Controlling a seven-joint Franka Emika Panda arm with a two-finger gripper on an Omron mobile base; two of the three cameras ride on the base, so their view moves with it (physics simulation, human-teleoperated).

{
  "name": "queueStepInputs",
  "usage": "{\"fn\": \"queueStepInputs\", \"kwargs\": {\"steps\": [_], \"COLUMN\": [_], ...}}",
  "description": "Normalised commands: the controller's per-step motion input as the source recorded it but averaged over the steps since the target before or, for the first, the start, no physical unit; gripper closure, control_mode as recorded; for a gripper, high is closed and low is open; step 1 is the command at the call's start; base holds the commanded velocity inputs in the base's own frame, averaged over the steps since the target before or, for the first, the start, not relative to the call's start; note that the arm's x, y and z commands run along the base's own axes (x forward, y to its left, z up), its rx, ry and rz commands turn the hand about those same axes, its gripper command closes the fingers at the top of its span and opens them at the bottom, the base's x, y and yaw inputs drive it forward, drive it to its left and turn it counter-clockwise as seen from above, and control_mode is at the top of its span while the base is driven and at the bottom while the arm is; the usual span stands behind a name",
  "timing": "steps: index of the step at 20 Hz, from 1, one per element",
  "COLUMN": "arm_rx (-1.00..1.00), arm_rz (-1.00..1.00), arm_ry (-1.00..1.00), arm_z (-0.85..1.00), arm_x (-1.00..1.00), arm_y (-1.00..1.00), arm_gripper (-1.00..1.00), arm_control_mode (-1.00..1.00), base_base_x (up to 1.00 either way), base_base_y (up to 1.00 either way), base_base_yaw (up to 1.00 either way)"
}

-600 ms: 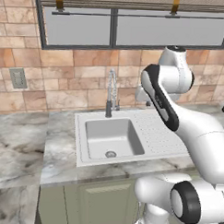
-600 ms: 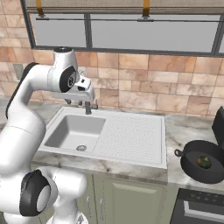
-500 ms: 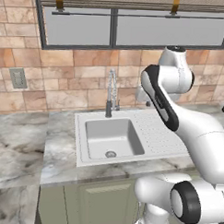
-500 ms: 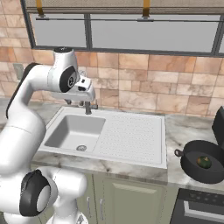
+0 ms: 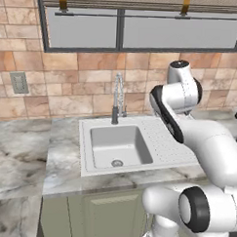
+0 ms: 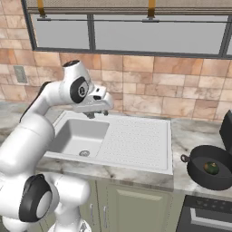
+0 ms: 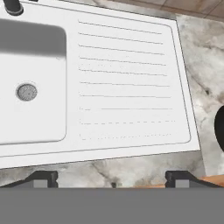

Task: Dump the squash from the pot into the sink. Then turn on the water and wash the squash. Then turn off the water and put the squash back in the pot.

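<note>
1. Over the ribbed drainboard of the light grey sink (image 6: 136, 158), my gripper (image 7: 111, 178) hangs wide open, empty.
2. Nothing done: green-yellow squash (image 6: 210, 167) sits in the black round pot (image 6: 199, 174), well right.

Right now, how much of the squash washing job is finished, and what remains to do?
Nothing looks done yet. The small green-and-yellow squash sits in the round black pot on the marble counter, right of the light grey sink, whose basin holds nothing. The open claw hovers above the ribbed drainboard, holding nothing. Dumping, washing and returning all remain.
</note>
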Motion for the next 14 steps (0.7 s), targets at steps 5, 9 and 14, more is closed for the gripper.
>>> {"fn": "queueStepInputs", "kwargs": {"steps": [5,9,14], "arm_rx": [-0.02,0.0,0.0], "arm_rz": [-0.06,-0.04,-0.03], "arm_ry": [0.0,0.0,0.0], "arm_z": [-0.09,-0.04,-0.05], "arm_x": [0.02,0.02,0.0], "arm_y": [-0.67,-0.67,-0.65], "arm_gripper": [-1.0,-1.0,-1.0], "arm_control_mode": [-1.0,-1.0,-1.0], "base_base_x": [0.0,0.0,0.0], "base_base_y": [0.0,0.0,0.0], "base_base_yaw": [0.0,0.0,0.0]}}
